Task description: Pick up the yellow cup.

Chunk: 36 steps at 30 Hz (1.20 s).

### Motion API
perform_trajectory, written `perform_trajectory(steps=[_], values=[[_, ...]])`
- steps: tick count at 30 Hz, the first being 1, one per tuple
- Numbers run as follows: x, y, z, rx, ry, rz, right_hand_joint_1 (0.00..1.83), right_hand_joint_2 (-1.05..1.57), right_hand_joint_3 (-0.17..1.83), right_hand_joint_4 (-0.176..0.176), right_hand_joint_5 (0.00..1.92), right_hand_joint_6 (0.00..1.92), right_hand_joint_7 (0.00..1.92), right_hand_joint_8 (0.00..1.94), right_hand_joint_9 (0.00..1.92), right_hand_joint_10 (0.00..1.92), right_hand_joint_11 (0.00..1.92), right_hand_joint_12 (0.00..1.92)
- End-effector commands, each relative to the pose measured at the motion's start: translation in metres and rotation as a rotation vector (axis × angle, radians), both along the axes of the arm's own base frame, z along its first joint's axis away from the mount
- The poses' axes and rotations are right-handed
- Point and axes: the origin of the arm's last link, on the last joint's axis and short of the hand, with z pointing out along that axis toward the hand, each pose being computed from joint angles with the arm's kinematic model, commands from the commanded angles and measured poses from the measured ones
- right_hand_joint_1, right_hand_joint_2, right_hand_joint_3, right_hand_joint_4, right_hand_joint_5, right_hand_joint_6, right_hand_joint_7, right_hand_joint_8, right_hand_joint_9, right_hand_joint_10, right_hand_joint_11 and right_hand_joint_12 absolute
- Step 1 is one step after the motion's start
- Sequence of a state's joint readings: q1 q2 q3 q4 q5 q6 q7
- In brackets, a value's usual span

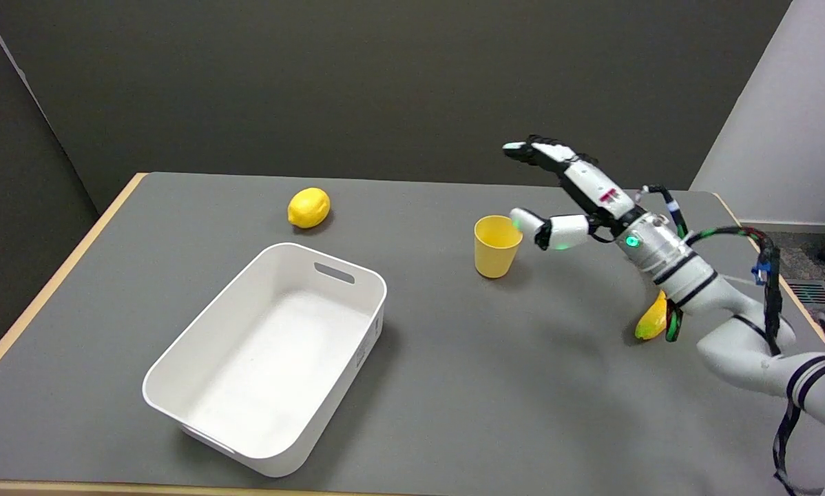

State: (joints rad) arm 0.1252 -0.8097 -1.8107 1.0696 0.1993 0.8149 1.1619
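Observation:
The yellow cup (496,246) stands upright on the grey table (454,386), mouth up, right of centre. My right hand (569,196) is just to the cup's right and is open. Its thumb tip (525,220) is at the cup's right rim; whether it touches I cannot tell. The other fingers (533,151) stretch out well above and beyond the cup, apart from it. Nothing is held.
A white rectangular bin (199,406) sits at the front left. A lemon (309,207) lies at the back left. A yellow-orange fruit (652,318) lies under my right forearm, partly hidden. The table's right edge runs near the arm.

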Motion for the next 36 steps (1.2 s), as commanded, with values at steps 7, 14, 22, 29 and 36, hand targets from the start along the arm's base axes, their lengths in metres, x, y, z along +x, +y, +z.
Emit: perform_trajectory(steps=[7,14,22,29,36], values=[[0.008,-0.019,-0.056,0.028,0.523,-0.242,0.58,0.57,0.92,-0.04,0.11,0.38,0.14,0.37,0.02,0.69,0.0,0.93],[0.002,-0.033,-0.049,-0.025,0.612,-0.261,0.59,0.54,0.94,-0.036,0.09,0.41,0.09,0.39,0.0,0.67,0.0,0.92],[0.036,-0.063,-0.037,-0.115,0.658,-0.168,0.61,0.56,0.9,-0.087,0.1,0.39,0.06,0.31,0.0,0.53,0.0,0.91],[0.038,-0.064,-0.028,-0.131,0.651,-0.181,0.63,0.59,0.85,-0.091,0.13,0.34,0.08,0.27,0.0,0.5,0.0,0.9],[-0.002,-0.045,-0.028,-0.101,0.628,-0.283,0.62,0.59,0.86,-0.088,0.14,0.35,0.1,0.27,0.0,0.53,0.0,0.93]])
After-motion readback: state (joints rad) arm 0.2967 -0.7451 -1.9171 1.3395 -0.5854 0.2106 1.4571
